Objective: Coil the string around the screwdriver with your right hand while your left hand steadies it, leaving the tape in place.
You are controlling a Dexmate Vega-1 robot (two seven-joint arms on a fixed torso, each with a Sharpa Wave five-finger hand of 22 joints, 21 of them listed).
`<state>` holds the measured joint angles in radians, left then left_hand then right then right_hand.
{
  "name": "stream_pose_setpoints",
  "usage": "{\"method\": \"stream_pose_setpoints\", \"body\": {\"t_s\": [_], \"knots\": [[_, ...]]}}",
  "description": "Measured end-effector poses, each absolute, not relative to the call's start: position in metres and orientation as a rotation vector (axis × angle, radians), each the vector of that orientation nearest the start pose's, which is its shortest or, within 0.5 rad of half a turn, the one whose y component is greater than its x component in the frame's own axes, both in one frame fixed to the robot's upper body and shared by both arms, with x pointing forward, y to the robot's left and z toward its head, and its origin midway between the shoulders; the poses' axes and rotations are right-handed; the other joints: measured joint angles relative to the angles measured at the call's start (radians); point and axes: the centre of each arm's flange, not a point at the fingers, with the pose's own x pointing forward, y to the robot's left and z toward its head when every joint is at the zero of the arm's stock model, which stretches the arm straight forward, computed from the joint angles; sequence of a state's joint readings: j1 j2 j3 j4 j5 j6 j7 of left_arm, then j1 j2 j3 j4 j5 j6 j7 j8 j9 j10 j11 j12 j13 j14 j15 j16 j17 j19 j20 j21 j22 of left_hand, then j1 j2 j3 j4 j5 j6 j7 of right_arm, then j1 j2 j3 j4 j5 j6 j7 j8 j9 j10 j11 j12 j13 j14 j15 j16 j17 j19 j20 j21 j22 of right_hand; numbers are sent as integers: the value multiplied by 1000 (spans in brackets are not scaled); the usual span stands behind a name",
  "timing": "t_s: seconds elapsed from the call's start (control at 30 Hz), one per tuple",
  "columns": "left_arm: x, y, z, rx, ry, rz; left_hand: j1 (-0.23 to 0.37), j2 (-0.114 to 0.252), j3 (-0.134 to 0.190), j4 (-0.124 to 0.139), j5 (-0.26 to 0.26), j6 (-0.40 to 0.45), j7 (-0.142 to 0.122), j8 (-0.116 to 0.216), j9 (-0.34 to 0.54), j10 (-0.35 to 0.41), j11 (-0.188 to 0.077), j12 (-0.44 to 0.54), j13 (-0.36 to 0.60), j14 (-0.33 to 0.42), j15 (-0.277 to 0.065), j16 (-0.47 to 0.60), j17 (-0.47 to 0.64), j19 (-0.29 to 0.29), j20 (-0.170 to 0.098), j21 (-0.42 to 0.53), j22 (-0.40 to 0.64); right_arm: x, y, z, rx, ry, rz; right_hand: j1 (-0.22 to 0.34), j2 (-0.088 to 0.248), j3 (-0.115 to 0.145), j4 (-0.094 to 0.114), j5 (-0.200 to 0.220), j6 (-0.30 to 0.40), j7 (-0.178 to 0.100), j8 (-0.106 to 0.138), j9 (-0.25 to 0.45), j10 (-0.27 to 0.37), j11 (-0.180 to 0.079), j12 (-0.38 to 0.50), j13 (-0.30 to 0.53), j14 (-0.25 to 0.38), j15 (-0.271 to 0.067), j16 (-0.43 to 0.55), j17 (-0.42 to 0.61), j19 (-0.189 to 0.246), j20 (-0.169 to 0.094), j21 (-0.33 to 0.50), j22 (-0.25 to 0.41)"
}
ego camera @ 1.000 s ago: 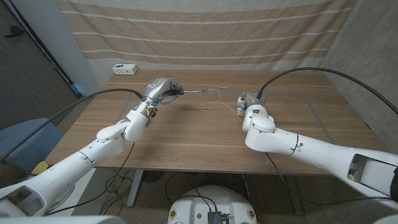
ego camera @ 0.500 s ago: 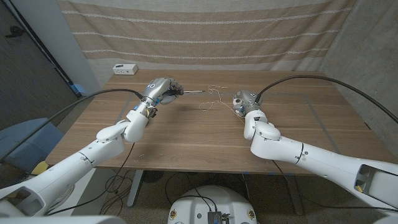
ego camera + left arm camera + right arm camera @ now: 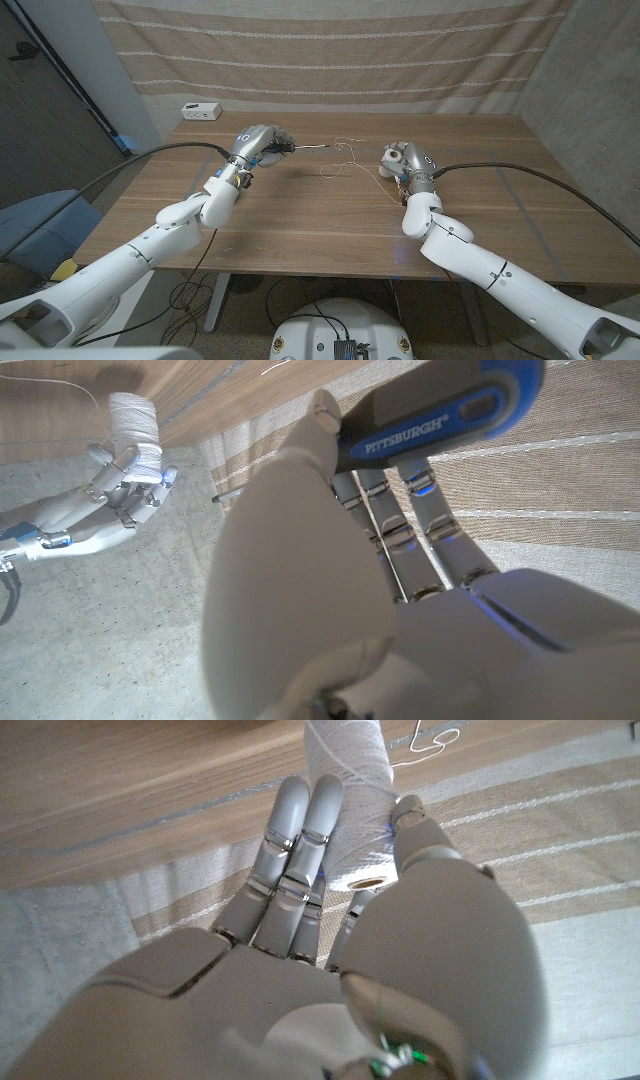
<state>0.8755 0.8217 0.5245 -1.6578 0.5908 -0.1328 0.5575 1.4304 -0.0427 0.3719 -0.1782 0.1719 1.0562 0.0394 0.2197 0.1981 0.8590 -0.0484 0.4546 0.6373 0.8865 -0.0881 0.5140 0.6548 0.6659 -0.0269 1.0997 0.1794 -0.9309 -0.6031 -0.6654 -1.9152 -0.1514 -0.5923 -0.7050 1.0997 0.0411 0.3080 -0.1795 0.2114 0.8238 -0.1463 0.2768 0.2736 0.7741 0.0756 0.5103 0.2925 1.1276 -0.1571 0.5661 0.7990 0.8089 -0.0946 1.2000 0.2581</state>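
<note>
Over the far half of a wooden counter (image 3: 300, 215), at an early stage of a coiling job: left robot hand (image 3: 256, 145) wrapped around the blue handle of one screwdriver (image 3: 290, 149), held level above the wood with its thin shaft aimed toward the middle; right robot hand (image 3: 405, 162) closed around one white spool of string (image 3: 392, 156), fingers and thumb pressed to its sides, as seen plainly from the right wrist. Between the two, a single loose strand (image 3: 340, 160), running in slack loops from near the shaft's tip across to the spool, too fine to say whether any turn already sits on the metal. By the look of it, both grips secured and the steadying done, the winding itself barely begun or yet to begin. Counted: one screwdriver, one spool, one strand, two robot hands, plus one small white box (image 3: 200, 110) at the far left corner. No tape told apart anywhere.
</note>
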Motion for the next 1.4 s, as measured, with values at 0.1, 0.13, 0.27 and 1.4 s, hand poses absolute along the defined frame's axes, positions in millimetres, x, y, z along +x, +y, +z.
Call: {"method": "stream_pose_setpoints", "body": {"t_s": [0.1,0.13,0.27,1.4], "knots": [[566,252,17,1251,-1084,246,0,0,0,0,0,0,0,0,0,2,-2,0,0,0,0,-4,2,0,0,0,0,571,-199,-55,-699,-510,-407,5,-5,0,0,0,5,5,-3,5,9,9,0,0,5,-2,1,5,-3,3,5,0],[566,252,18,1250,-1084,247,0,0,0,0,-1,0,0,0,0,2,-2,0,0,0,0,-4,2,0,0,0,0,571,-198,-57,-657,-520,-390,5,-5,0,0,1,5,5,-3,6,14,14,0,0,5,-2,1,5,-6,1,7,0],[567,252,19,1245,-1084,251,0,0,0,0,2,0,0,0,0,2,-2,-4,0,2,-2,-6,2,0,0,0,0,579,-202,-69,-500,-517,-332,5,-5,0,0,8,5,5,-4,12,14,14,0,0,5,-2,0,13,-11,4,15,-3],[584,255,35,1170,-1079,286,0,0,0,0,0,2,-2,-5,0,9,5,-15,2,14,1,-16,11,-2,-2,8,0,550,-155,-11,167,-865,314,20,-20,0,0,7,10,18,-16,21,19,19,0,0,9,-6,-12,47,-18,7,73,-12]]}}
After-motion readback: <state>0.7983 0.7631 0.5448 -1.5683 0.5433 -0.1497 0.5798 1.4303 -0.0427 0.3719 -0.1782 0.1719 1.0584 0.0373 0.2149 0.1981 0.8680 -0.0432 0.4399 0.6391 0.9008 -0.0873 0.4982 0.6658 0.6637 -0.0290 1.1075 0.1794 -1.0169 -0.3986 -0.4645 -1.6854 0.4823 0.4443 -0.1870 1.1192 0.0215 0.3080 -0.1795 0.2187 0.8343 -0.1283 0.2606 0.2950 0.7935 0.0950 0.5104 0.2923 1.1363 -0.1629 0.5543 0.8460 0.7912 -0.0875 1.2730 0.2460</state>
